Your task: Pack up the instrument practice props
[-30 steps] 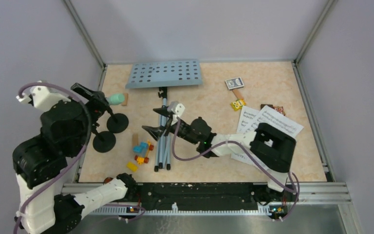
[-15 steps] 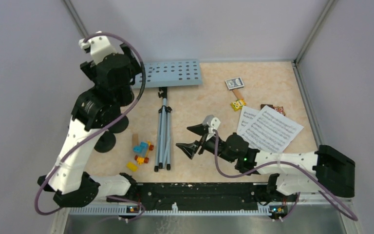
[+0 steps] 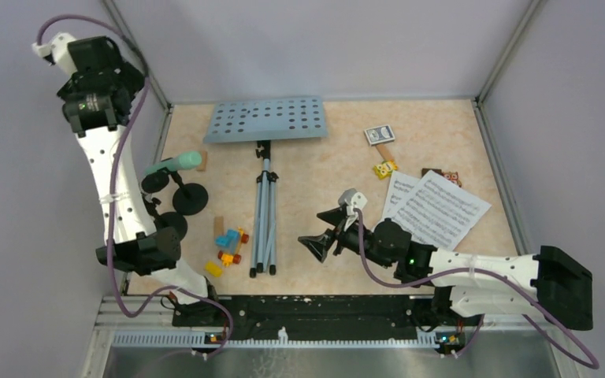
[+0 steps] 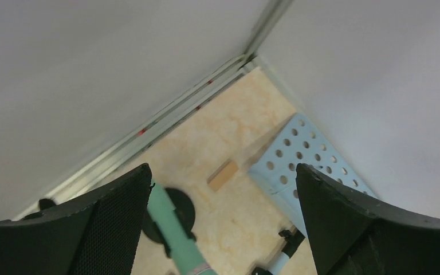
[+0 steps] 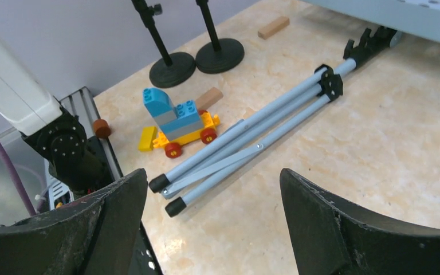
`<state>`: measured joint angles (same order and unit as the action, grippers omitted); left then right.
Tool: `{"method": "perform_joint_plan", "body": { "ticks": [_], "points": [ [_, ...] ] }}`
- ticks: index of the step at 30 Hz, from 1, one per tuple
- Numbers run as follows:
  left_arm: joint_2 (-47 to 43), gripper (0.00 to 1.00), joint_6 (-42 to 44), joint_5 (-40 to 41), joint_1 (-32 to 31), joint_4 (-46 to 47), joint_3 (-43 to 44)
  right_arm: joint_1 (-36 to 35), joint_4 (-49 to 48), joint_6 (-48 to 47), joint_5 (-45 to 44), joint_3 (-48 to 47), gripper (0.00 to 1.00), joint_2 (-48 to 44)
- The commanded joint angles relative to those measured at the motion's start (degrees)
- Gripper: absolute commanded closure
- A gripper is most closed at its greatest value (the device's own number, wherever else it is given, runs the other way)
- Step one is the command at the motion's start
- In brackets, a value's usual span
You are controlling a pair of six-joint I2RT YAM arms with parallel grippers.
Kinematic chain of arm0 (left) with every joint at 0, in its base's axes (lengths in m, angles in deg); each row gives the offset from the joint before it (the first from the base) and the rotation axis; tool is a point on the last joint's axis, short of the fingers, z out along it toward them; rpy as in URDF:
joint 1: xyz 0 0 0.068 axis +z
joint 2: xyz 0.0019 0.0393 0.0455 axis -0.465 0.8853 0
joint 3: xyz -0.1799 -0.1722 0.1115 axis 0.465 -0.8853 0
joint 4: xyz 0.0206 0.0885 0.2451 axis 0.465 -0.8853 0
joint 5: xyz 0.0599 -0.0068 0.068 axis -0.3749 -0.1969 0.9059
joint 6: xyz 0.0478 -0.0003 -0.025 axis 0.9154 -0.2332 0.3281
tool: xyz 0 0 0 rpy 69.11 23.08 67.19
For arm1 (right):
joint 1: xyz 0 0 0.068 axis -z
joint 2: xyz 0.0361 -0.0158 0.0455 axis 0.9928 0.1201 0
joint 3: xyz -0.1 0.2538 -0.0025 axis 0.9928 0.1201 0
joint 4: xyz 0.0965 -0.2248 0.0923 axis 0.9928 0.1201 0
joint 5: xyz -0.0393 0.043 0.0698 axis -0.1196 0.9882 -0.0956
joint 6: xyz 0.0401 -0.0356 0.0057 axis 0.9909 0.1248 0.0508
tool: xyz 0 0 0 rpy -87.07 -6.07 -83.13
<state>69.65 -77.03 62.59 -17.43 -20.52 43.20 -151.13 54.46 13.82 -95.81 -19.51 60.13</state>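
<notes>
The pale-blue perforated music desk (image 3: 268,120) lies at the back, with its silver tripod pole (image 3: 265,213) folded flat on the table. The mint-green microphone (image 3: 175,164) rests on one of two black round-based holders (image 3: 191,198), beside the second holder (image 3: 172,226). White sheet-music pages (image 3: 437,209) lie at the right. No black microphone shows. My left gripper (image 4: 223,169) is open and empty, raised high over the back-left corner above the mint microphone (image 4: 172,229). My right gripper (image 3: 321,230) is open and empty, just right of the tripod's feet (image 5: 175,197).
Colourful toy bricks (image 3: 228,244) and a tan block (image 3: 219,224) lie left of the tripod. A small card box (image 3: 379,134), a yellow brick (image 3: 384,168) and a brown item (image 3: 441,175) sit at the back right. Walls enclose three sides.
My left arm has swung up from beside the holders to high at the back left. My right gripper has drawn back from the tripod pole to the right and nearer.
</notes>
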Motion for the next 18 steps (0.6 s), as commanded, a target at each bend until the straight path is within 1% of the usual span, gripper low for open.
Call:
{"method": "perform_joint_plan", "body": {
  "ticks": [1, 3, 8, 11, 14, 16, 18],
  "points": [
    [-6.1, 0.02, -12.0, -6.4, 9.9, -11.7, -3.0, -0.3, 3.9, 4.0, -1.9, -1.2, 0.16, -1.4],
    [-8.7, 0.02, -13.3, -7.1, 12.1, -11.2, -7.0, -0.3, 4.8, 5.2, -1.8, -1.2, 0.16, -1.5],
    [-11.7, 0.02, -13.5, -4.4, 13.1, -12.7, -16.0, -0.4, 8.3, 7.5, -2.6, -1.0, 0.16, -2.4],
    [-15.3, 0.02, -13.9, -4.0, 13.2, -10.1, -25.2, -0.3, 9.5, 8.7, -3.1, -0.1, 0.16, -3.2],
    [-20.0, 0.02, -14.9, -1.5, 13.4, -7.4, -33.9, -0.3, 9.2, 9.5, -3.2, 1.4, 0.16, -4.1],
    [-21.6, 0.02, -14.7, 0.1, 13.9, -6.7, -37.6, -0.3, 9.5, 10.0, -2.9, 1.7, 0.16, -4.4],
    [-21.7, 0.02, -13.7, -1.1, 15.7, -6.2, -40.0, -0.3, 10.0, 10.3, -2.4, 1.8, 0.16, -4.6]
  ]
}}
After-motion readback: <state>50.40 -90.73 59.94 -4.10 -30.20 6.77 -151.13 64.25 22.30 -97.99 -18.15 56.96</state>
